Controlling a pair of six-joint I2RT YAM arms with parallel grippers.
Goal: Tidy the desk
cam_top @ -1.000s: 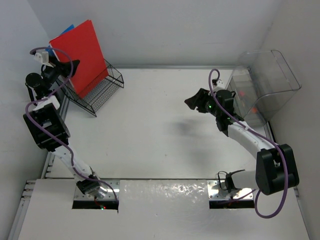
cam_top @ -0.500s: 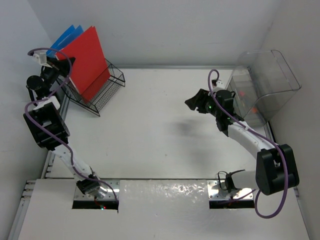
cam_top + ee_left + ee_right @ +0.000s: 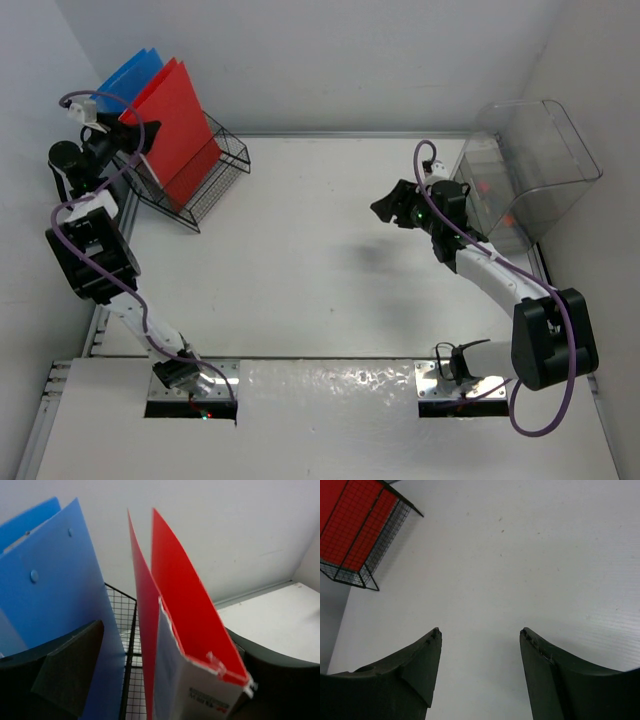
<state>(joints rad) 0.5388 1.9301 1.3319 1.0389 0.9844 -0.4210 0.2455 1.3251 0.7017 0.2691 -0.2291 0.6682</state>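
Note:
The white desk (image 3: 300, 260) spans the top view. At its far left corner a red folder (image 3: 180, 120) and a blue folder (image 3: 130, 75) stand upright in a black wire rack (image 3: 215, 165). My left gripper (image 3: 125, 140) is at the folders' left edges with its jaws wide apart. In the left wrist view only the red folder (image 3: 185, 620) stands between the spread fingers (image 3: 70, 670) of the left gripper (image 3: 165, 630); no grip shows. My right gripper (image 3: 385, 207) hangs open and empty above the desk's right half, and in its wrist view (image 3: 480, 630) only bare desk (image 3: 520, 555) shows between the jaws.
A clear plastic bin (image 3: 530, 170) lies at the far right edge, just behind my right wrist. White walls close the back and both sides. The rack (image 3: 365, 555) with the red folder (image 3: 350, 525) also shows at the upper left of the right wrist view.
The red folder has settled more upright into the rack, showing more of the blue folder. My left gripper has barely shifted. The right arm has barely moved.

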